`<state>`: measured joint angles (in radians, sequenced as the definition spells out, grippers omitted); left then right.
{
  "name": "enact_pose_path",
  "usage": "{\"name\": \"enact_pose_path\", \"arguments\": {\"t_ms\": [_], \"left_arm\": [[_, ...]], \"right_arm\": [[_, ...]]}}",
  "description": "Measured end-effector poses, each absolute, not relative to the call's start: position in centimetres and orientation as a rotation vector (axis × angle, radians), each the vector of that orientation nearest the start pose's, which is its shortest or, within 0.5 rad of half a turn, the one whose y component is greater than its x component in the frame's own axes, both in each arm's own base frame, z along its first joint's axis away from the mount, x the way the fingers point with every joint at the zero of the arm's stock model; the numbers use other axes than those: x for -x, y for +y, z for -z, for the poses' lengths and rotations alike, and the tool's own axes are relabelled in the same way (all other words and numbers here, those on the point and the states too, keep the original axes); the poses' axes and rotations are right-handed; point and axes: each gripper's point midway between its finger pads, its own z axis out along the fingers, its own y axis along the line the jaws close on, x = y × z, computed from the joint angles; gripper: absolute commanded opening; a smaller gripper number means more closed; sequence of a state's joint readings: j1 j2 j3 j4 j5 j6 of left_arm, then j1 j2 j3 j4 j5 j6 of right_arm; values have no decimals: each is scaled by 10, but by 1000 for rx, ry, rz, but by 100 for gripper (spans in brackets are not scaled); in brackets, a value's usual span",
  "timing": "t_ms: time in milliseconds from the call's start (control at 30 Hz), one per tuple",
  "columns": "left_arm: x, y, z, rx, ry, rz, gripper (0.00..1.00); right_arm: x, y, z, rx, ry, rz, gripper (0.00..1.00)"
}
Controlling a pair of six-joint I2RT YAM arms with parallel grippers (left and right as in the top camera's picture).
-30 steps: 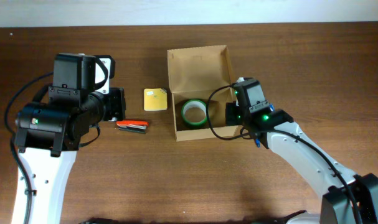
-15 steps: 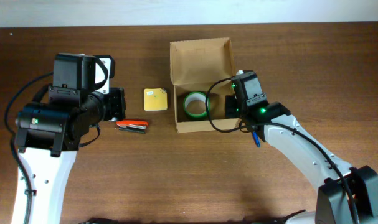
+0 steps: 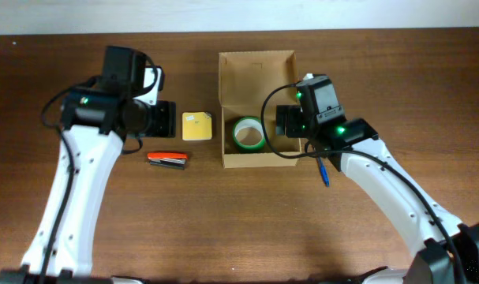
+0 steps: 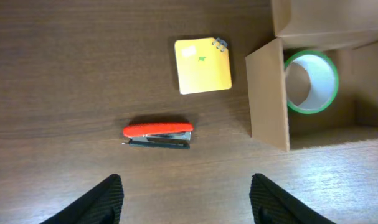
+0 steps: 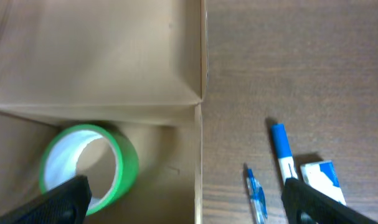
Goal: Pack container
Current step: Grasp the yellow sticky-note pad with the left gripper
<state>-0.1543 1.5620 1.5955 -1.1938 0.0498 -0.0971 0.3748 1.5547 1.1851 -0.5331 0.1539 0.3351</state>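
One brown wooden table (image 3: 223, 229), with broad bare wood along its near side and at both far corners. Two white arms: the left arm (image 3: 73, 189) reaches in from the near left, the right arm (image 3: 389, 185) from the near right. One container (image 3: 255, 83), a tan cardboard box, stands at the table's far middle with its lid flap thrown back and its top open. One left gripper (image 4: 185, 186), fingers spread wide and holding nothing, hangs over bare wood left of the box. One right gripper (image 5: 187, 186), likewise spread and empty, hangs over the box's right wall, so that the wall's edge runs between its fingers. One green tape roll (image 3: 249, 143) lies inside the box towards the near left corner. One yellow note pad (image 3: 196, 126) lies just beside the box's left wall, a narrow strip of wood between them. One red stapler (image 3: 167, 158) lies nearer than the pad, apart from it. One blue pen (image 3: 323, 171) lies outside the right wall. Two small blue-and-white items (image 5: 322, 180), kind unclear, lie beside the pen.
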Motion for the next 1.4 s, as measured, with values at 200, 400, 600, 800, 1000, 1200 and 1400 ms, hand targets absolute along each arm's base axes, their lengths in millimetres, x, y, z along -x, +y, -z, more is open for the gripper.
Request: {"name": "enact_pose_path", "arguments": {"t_ms": [200, 400, 600, 800, 1000, 1200, 1400], "left_arm": [[-394, -76, -160, -110, 2814, 177, 85], [-430, -89, -120, -125, 2799, 224, 86], [-443, -125, -64, -226, 2840, 235, 86], [-443, -123, -34, -227, 2892, 193, 86], [-446, -120, -26, -231, 2894, 134, 86], [-452, -119, -27, -203, 2871, 110, 87], [-451, -127, -27, -200, 2864, 103, 87]], "right_arm": [[-395, 127, -166, -8, 2464, -115, 99], [-389, 125, -202, -8, 2376, -150, 99], [-387, 123, -214, 2, 2348, -152, 99], [-385, 123, -219, 7, 2333, -155, 99], [-385, 123, -219, 7, 2333, -155, 99], [-385, 123, -219, 7, 2333, -155, 99], [-385, 123, -219, 8, 2333, -155, 99]]}}
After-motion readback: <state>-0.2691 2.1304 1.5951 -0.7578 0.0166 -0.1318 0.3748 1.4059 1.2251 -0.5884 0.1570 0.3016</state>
